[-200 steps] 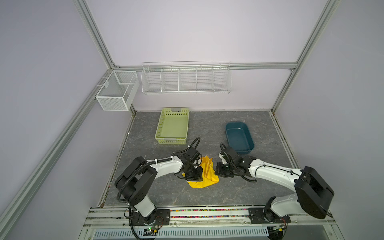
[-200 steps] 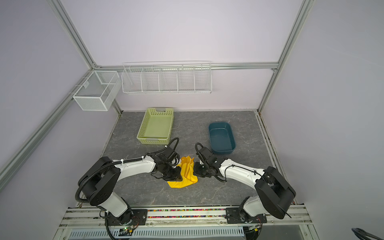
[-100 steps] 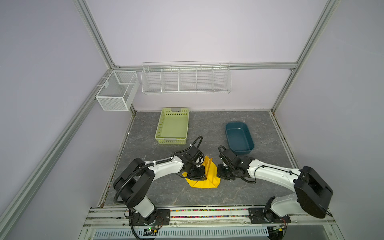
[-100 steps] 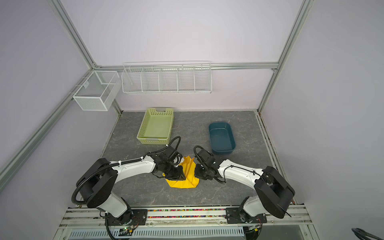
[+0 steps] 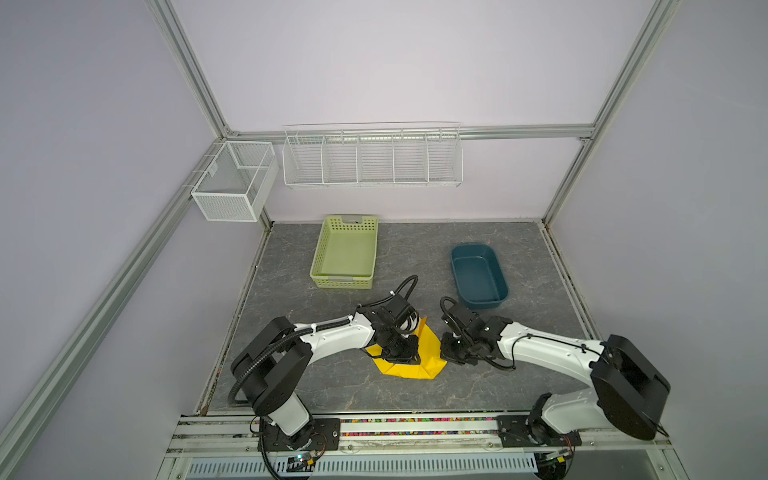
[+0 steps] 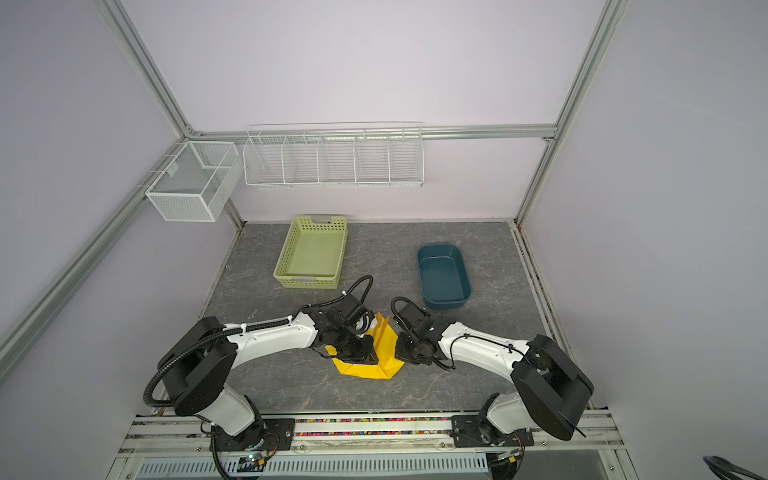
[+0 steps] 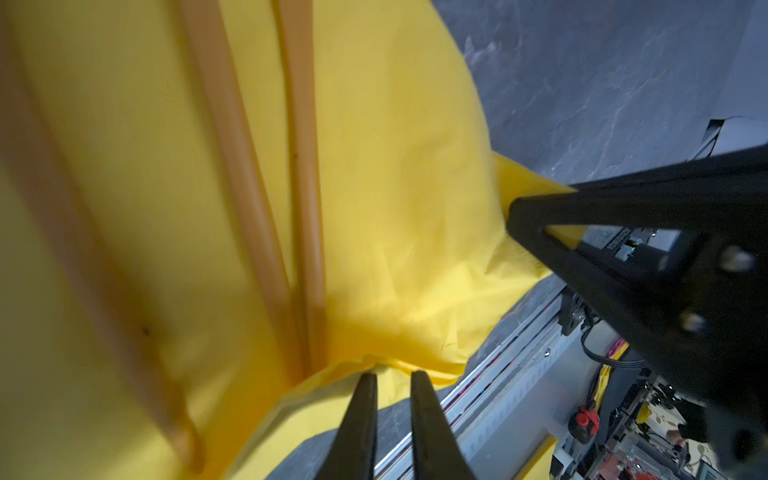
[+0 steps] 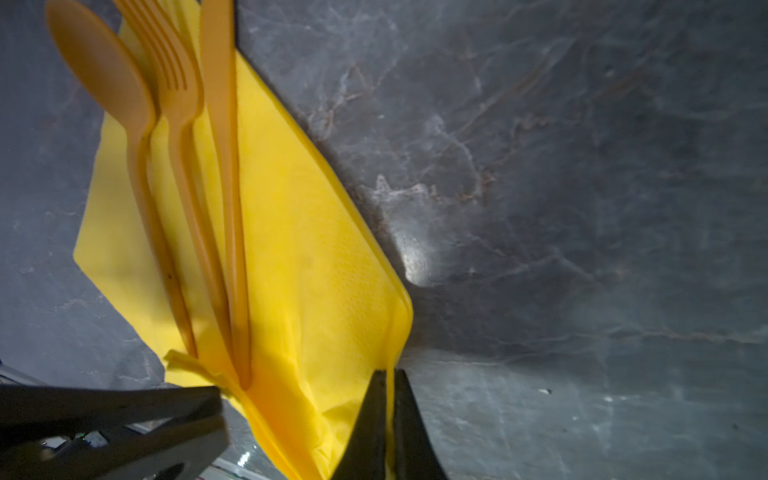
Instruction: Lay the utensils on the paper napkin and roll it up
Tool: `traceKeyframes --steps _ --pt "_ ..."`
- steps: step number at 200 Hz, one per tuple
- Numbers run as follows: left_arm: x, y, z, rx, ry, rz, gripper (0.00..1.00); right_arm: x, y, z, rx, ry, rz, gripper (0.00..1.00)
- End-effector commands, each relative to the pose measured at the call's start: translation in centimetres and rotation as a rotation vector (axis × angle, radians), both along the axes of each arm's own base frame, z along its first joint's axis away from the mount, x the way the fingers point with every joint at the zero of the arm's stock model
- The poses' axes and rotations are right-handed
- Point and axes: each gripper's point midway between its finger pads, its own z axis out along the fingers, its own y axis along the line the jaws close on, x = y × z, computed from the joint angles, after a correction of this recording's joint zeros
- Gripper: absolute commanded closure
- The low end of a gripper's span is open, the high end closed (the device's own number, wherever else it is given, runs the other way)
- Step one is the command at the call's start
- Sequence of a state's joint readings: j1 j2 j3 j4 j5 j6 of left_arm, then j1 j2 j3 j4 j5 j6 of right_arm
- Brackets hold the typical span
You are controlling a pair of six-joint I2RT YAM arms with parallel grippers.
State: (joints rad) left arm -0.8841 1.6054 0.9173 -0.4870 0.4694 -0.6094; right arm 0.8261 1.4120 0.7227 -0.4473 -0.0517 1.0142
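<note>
The yellow paper napkin [image 5: 415,368] [image 6: 376,368] lies near the table's front middle, partly folded up. On it lie the orange-brown utensils: a spoon [image 8: 99,70], a fork [image 8: 174,83] and a knife [image 8: 220,83], with their handles [image 7: 301,166] running into a fold. My left gripper [image 5: 405,358] [image 7: 392,376] is slightly open at the bunched fold at the handle ends. The right gripper [image 5: 444,357] [image 8: 390,374] is shut on the napkin's raised side edge [image 8: 399,332]. In both top views the two grippers are close together, and the utensils are hidden under them.
A green basket [image 5: 341,283] stands behind the left arm and a blue tub [image 5: 484,301] behind the right arm. Two white wire racks [image 5: 372,158] [image 5: 232,187] hang on the walls. The front rail [image 5: 415,422] runs close below the napkin.
The right gripper has moved slightly to the right, bringing the napkin's side edge with it. The napkin looks wider and more spread out.
</note>
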Motion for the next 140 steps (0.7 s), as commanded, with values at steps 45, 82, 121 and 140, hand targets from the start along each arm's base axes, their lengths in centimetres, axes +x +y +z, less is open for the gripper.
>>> traceKeyframes --steps 45,82,121,140 --pt "5.0 4.1 1.3 0.083 -0.084 0.114 0.68 0.0 -0.4 -0.2 0.008 0.010 -0.030 0.91" --pt "4.1 4.1 -1.4 0.106 0.001 0.105 0.63 0.1 -0.3 -0.2 0.013 0.010 -0.029 0.91" --pt "3.4 3.7 -2.7 0.084 0.057 0.107 0.63 0.2 -0.2 -0.1 0.015 0.009 -0.030 0.91" --pt "3.2 4.0 -3.4 0.105 0.071 0.112 0.63 0.2 -0.1 -0.1 0.016 0.010 -0.028 0.91"
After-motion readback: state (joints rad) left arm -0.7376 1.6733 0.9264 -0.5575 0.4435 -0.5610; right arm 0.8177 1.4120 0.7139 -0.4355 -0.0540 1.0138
